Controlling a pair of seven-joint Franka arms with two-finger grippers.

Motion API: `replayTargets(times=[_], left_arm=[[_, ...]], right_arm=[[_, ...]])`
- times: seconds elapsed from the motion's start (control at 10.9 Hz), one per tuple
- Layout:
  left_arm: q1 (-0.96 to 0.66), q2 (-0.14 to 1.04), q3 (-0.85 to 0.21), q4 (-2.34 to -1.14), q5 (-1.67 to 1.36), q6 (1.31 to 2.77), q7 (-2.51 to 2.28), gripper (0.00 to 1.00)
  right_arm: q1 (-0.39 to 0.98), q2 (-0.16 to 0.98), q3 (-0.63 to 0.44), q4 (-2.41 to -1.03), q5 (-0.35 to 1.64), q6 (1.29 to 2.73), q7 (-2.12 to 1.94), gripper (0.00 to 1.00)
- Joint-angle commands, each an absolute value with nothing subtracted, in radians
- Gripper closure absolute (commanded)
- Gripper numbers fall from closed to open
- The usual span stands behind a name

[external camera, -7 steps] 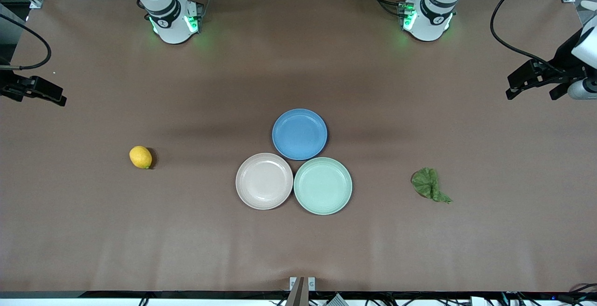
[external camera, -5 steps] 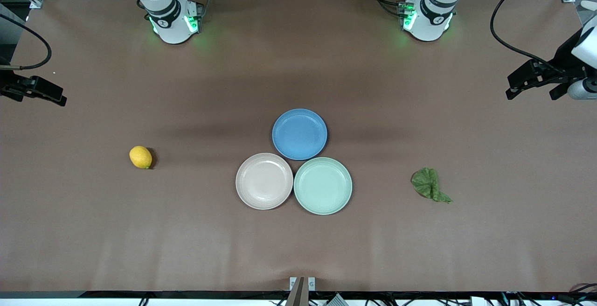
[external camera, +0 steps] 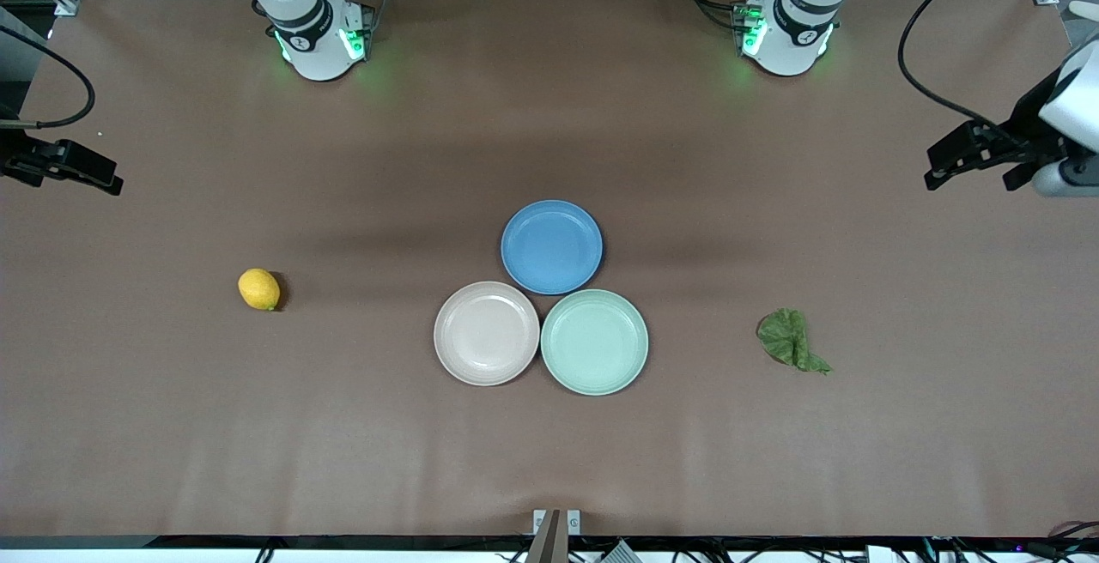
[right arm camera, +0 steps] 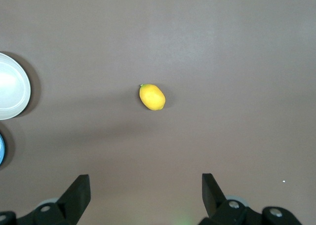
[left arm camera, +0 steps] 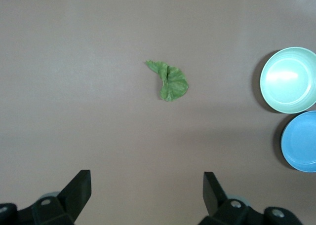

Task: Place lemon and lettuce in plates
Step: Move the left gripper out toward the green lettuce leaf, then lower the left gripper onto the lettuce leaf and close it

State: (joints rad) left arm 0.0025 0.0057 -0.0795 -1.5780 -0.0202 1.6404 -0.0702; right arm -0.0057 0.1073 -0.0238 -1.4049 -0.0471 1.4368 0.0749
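Nearest the front camera, the beige-pink plate (external camera: 487, 333) and the mint green plate (external camera: 594, 342) are seen side by side, rims touching, both bare. The lettuce (external camera: 791, 339) is laid on the table toward the left arm's end, the lemon (external camera: 258, 289) toward the right arm's end. Farther off, the left gripper (left arm camera: 146, 191) and right gripper (right arm camera: 145, 193) are held above the table edges with fingers spread wide

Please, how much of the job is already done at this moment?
Nothing is placed yet. The lemon and the lettuce lie on the table, the beige plate and mint plate hold nothing. Left gripper and right gripper are open, holding nothing. Both pick-ups remain.
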Motion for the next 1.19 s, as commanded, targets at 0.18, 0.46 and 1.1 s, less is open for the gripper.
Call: replayTargets(times=[0.18, 0.46, 1.1], left_arm=[[0.008, 0.096, -0.078, -1.598, -0.041, 1.664, -0.044, 0.00], [0.008, 0.138, -0.078, -1.695, -0.031, 1.814, -0.043, 0.00], [0.005, 0.418, -0.077, -1.741, -0.029, 2.152, -0.044, 0.00]], right_arm=[[-0.009, 0.098, -0.023, -1.416, -0.032, 1.427, 0.084, 0.00], [-0.012, 0.098, -0.023, -1.430, -0.031, 1.427, 0.080, 0.00], [-0.064, 0.098, -0.028, -1.479, 0.021, 1.451, 0.066, 0.00]])
